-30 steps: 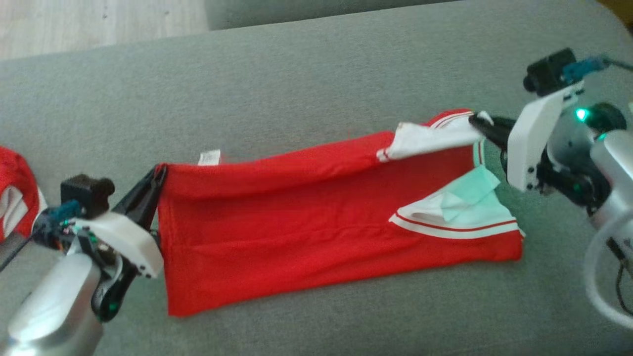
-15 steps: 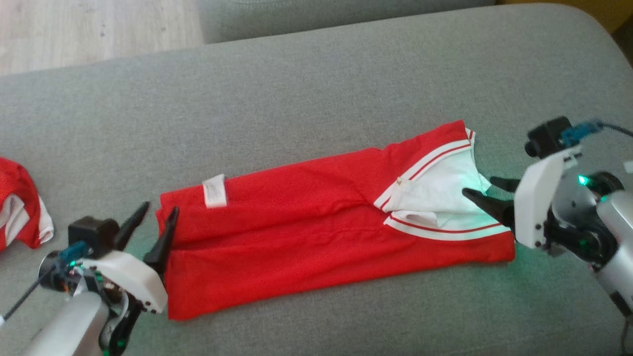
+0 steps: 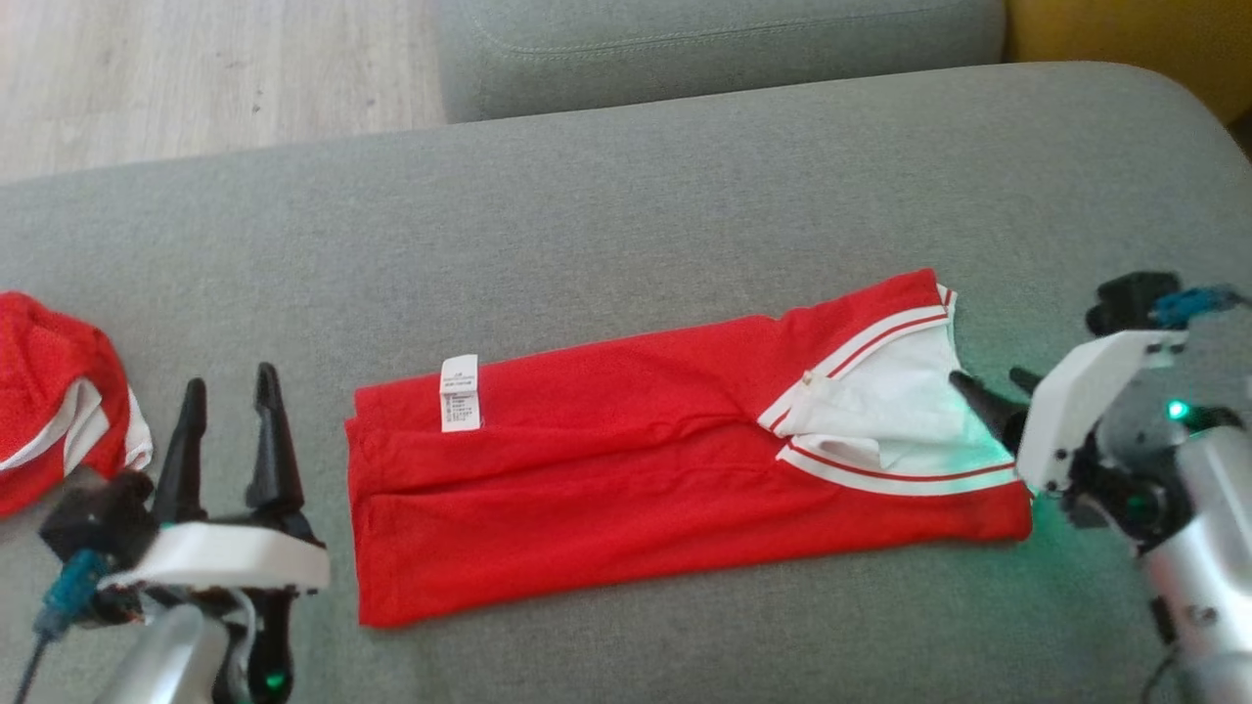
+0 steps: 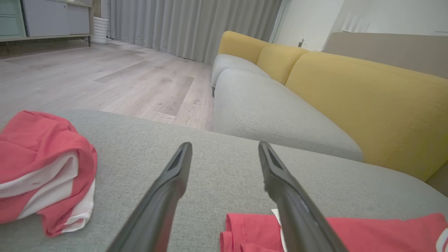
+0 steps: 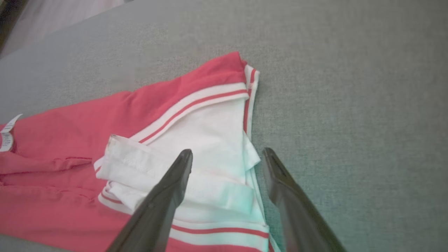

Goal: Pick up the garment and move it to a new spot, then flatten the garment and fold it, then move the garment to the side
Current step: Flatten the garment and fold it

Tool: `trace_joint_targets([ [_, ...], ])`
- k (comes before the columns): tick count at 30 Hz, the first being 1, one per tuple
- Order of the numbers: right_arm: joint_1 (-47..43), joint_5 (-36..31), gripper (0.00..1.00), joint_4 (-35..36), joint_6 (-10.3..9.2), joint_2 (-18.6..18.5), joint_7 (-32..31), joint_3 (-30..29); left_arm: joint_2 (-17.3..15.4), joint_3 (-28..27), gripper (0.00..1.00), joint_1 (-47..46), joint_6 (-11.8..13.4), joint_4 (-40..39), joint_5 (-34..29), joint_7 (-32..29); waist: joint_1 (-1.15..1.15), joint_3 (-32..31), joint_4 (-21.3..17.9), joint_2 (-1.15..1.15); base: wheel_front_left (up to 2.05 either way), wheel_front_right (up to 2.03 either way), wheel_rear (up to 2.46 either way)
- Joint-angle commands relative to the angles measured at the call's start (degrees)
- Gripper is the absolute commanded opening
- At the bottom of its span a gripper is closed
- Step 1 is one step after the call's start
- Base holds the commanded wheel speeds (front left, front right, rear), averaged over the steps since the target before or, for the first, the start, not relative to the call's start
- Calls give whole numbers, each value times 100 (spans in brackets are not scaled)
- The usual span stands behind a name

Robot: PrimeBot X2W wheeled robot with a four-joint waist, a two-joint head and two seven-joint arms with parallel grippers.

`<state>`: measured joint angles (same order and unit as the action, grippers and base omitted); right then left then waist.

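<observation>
We see the red garment [image 3: 636, 479] lying folded into a long band across the middle of the grey sofa cushion [image 3: 626, 196]. Its white, red-striped collar end [image 3: 880, 411] points to our right, and a white care label [image 3: 460, 393] lies on top near the left end. Our left gripper [image 3: 230, 377] stands just left of the garment's left edge, apart from it, its two dark fingers spread wide and holding nothing. Our right gripper [image 3: 988, 374] sits at the collar end, jaws also wide and empty. One finger hangs over the white fabric and the other over the cushion just beside it; we cannot tell whether either touches the cloth. A second red-and-white garment [image 3: 59, 420] lies crumpled at the cushion's far left, well apart from the first. Beyond the cushion are a wooden floor [image 3: 196, 78] and a yellow sofa back [image 4: 350, 94].
</observation>
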<state>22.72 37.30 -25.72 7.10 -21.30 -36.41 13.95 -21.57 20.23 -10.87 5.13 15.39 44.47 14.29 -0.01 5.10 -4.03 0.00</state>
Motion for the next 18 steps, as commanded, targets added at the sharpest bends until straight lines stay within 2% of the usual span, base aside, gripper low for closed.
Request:
trace_joint_targets([
  [1,141,-364,100,-43,39,202,-62,-212,-82,-307,100,-96,68,-280,-235,68,1,31,43,0,0,0,0],
  [10,402,-2114,100,-1136,39,1142,67,-1123,-16,-149,100,-122,189,-387,-596,52,1,213,225,0,0,0,0],
  [14,413,-2522,100,-1388,39,1379,-52,-1307,-20,-101,100,-156,180,-361,-621,31,1,242,259,0,0,0,0],
  [16,409,-2507,98,-1464,39,1535,-143,-1346,-27,-82,100,-182,165,-343,-628,27,1,259,269,0,0,0,0],
  [17,405,-2489,25,-1471,39,1585,-189,-1307,-36,-73,100,-191,162,-333,-637,27,1,262,267,0,0,0,0],
  [18,401,-2461,0,-1446,39,1619,-201,-1256,-43,-68,100,-196,161,-324,-641,27,1,263,261,0,0,0,0],
])
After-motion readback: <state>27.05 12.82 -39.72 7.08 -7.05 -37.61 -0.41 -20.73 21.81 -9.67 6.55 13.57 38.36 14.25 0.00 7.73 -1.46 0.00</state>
